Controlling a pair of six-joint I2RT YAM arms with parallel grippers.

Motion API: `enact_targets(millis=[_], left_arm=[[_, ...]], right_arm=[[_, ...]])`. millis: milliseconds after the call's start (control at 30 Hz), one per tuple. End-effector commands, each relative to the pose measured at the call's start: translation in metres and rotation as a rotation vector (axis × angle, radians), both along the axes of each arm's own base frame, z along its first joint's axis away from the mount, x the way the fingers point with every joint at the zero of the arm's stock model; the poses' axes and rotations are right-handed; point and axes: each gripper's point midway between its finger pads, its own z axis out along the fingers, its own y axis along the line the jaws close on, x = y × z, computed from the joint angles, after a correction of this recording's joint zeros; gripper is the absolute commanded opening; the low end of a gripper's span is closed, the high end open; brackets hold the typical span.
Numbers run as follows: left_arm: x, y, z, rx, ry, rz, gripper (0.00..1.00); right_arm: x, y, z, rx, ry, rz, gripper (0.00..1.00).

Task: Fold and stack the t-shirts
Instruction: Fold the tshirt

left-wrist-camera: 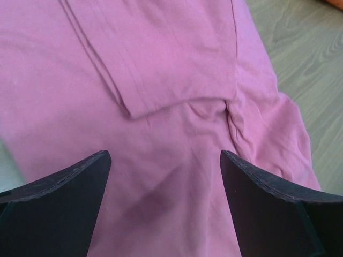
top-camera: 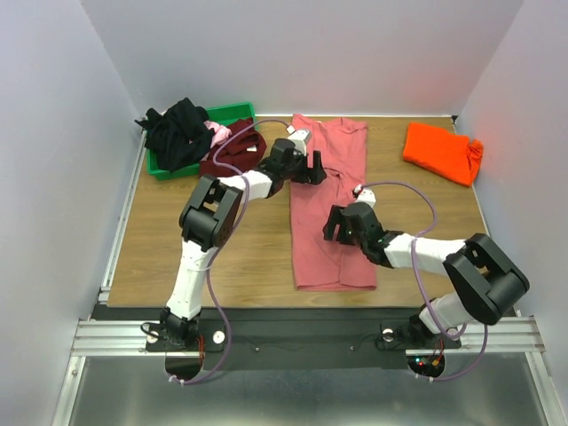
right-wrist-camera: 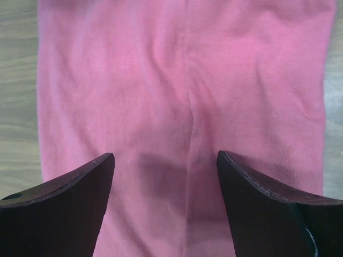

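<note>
Both grippers are over the salmon shirt [top-camera: 328, 204]. The left gripper [left-wrist-camera: 166, 160] has its fingers wide apart with nothing between them but flat cloth below. The right gripper [right-wrist-camera: 166, 160] is the same, spread and holding nothing. We can't tell whether either set of tips touches the fabric.

The shirt lies on the table [top-camera: 177, 257] as a long narrow strip. Ahead of the left fingers a sleeve [left-wrist-camera: 134, 85] is folded in over the body, with its hem corner a bit toward the left-hand finger. Bare wood shows past the right-hand finger. Ahead of the right fingers a lengthwise crease [right-wrist-camera: 190, 118] runs straight out from the gap, with wood outside both fingers.

We judge the side folds done and the end-to-end fold next. To do it well:
- Bring the tips down square to the cloth.
- Pinch every layer at an edge, not just the top one, or the sleeve slips out.
- Lift both corners together and lay them over evenly.
- Keep the crease centred between the fingers.

The cloth is soft and thin, with slight wrinkles near the sleeve. The orange shirt [top-camera: 441, 153] sits folded, well beyond the right fingers. The maroon shirt [top-camera: 232, 149] and black shirt [top-camera: 177, 131] are bunched by the bin [top-camera: 232, 113], off to the left fingers' side.
</note>
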Motion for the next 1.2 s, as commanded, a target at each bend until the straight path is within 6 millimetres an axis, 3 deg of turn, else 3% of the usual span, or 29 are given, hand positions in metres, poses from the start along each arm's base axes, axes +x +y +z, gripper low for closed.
enact_targets(millis=[0, 33, 100, 133, 167, 267, 433, 500, 533, 633, 733, 900, 1000, 1167], left_arm=[[-0.007, -0.005, 0.103, -0.068, -0.22, -0.013, 0.95], [-0.015, -0.001, 0.125, -0.082, -0.267, -0.004, 0.95], [-0.033, 0.003, 0.149, -0.084, -0.335, 0.023, 0.95], [-0.033, 0.002, 0.149, -0.075, -0.341, 0.037, 0.95], [-0.044, 0.011, 0.157, -0.076, -0.364, 0.074, 0.95], [-0.076, 0.027, 0.157, -0.093, -0.353, 0.136, 0.95], [-0.136, 0.051, 0.119, -0.08, -0.27, 0.22, 0.95], [-0.16, 0.071, 0.094, -0.047, -0.225, 0.269, 0.95], [-0.175, 0.081, 0.077, -0.019, -0.195, 0.282, 0.95], [-0.198, 0.098, 0.051, -0.02, -0.111, 0.318, 0.95], [-0.218, 0.101, 0.045, -0.029, -0.086, 0.303, 0.95], [-0.251, 0.113, 0.036, -0.066, -0.04, 0.291, 0.95], [-0.261, 0.116, 0.034, -0.085, -0.031, 0.288, 0.95], [-0.266, 0.11, 0.032, -0.084, -0.023, 0.268, 0.95]], right_arm=[[-0.016, -0.001, 0.004, -0.013, -0.005, 0.046, 0.83], [-0.016, -0.001, 0.015, -0.004, -0.038, 0.048, 0.83], [-0.021, -0.003, 0.022, 0.004, -0.059, 0.049, 0.87], [-0.021, -0.004, 0.029, 0.014, -0.074, 0.043, 0.88], [-0.024, -0.007, 0.036, 0.028, -0.093, 0.039, 0.88], [-0.033, -0.02, 0.042, 0.021, -0.099, 0.006, 0.88], [-0.064, -0.056, 0.027, -0.051, 0.002, -0.087, 0.88], [-0.078, -0.072, 0.026, -0.086, 0.044, -0.114, 0.88], [-0.082, -0.07, 0.027, -0.044, 0.061, -0.131, 0.88], [-0.092, -0.063, 0.034, 0.011, 0.093, -0.1, 0.88], [-0.098, -0.067, 0.034, -0.009, 0.142, -0.124, 0.86], [-0.125, -0.078, 0.005, -0.09, 0.331, -0.154, 0.83], [-0.137, -0.075, -0.003, -0.056, 0.398, -0.177, 0.81], [-0.14, -0.076, -0.004, -0.02, 0.409, -0.219, 0.78]])
